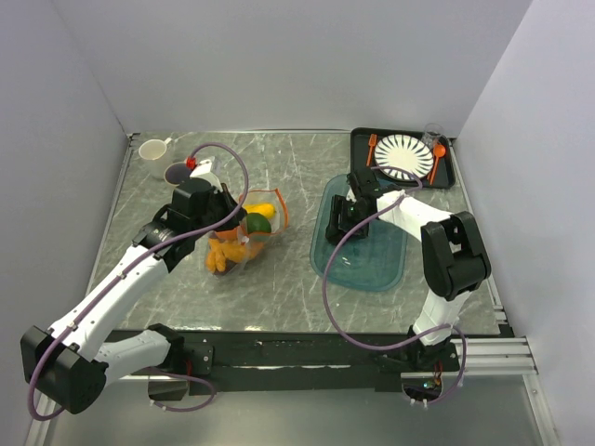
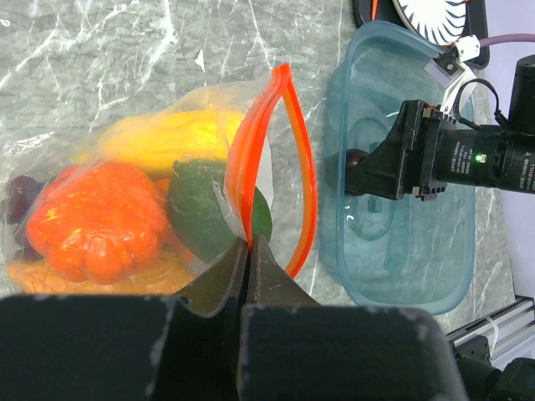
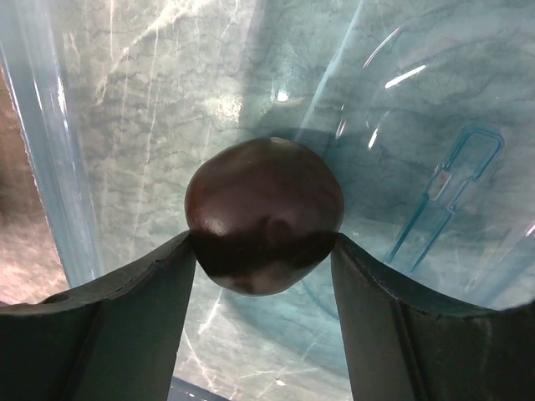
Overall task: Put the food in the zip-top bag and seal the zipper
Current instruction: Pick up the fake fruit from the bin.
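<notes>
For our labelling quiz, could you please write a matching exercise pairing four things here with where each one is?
1 dark round fruit
2 zipper
3 striped plate
4 orange toy vegetable

A on the black tray
B inside the zip-top bag
C pinched in the left claw
D in the right claw, over the teal tray

Pairs: 1-D, 2-C, 3-A, 4-B

In the left wrist view the dark grapes (image 2: 17, 197) are cut by the left edge and hazed by the film of the zip-top bag (image 2: 75, 150); the plate (image 2: 435, 12) is cropped at the top. From above, the right end effector (image 1: 344, 226) covers whatever it holds. Its fingers (image 3: 109, 326) run off the right wrist view's bottom edge, flanking the dark round food (image 3: 263, 209).
</notes>
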Robot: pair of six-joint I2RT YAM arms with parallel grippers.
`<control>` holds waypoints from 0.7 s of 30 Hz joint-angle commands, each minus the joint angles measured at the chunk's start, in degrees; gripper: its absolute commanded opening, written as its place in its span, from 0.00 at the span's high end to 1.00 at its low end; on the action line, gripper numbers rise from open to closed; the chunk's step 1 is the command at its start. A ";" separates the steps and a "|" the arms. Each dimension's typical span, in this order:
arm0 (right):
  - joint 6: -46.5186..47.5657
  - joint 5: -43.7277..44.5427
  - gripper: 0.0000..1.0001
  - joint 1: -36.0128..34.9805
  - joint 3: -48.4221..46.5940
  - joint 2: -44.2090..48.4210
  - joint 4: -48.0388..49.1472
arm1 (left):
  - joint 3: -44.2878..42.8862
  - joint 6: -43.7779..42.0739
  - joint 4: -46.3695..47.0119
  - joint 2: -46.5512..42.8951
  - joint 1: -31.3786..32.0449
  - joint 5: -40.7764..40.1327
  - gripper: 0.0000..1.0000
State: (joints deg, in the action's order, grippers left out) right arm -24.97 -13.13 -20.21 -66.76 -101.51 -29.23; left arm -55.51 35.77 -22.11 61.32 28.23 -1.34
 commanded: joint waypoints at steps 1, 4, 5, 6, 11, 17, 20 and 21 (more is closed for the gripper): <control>1.42 0.91 0.26 0.34 -2.23 0.26 0.58 | -1.62 0.09 0.84 -0.85 0.16 0.29 0.99; 1.59 1.78 0.17 0.34 -2.23 1.58 0.76 | -1.54 0.00 1.10 -0.85 0.16 0.46 0.99; 1.85 2.31 0.16 0.34 -3.10 1.58 0.24 | -1.54 0.00 1.02 -0.68 0.16 0.55 0.99; 2.12 2.75 0.16 0.26 -3.63 1.58 -0.21 | -1.54 -0.08 0.93 -0.68 0.16 0.47 0.99; 2.82 4.16 0.14 0.26 -5.65 1.15 -0.91 | -1.53 -0.09 1.19 -0.33 0.16 0.73 0.99; 3.61 2.93 0.20 0.34 -7.69 -2.81 -2.76 | -1.54 0.00 0.84 -0.67 0.16 -0.15 0.99; 3.44 2.93 0.23 0.34 -6.45 -2.37 -1.97 | -0.92 0.18 0.93 -1.20 0.16 -0.41 0.99; 3.35 3.10 0.23 0.43 -6.28 -2.46 -2.23 | -0.75 0.27 0.75 -1.29 0.16 -0.41 0.99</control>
State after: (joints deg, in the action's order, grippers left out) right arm -22.41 -10.37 -20.18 -72.73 -103.50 -30.98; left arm -55.51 35.77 -22.13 61.34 28.23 -1.37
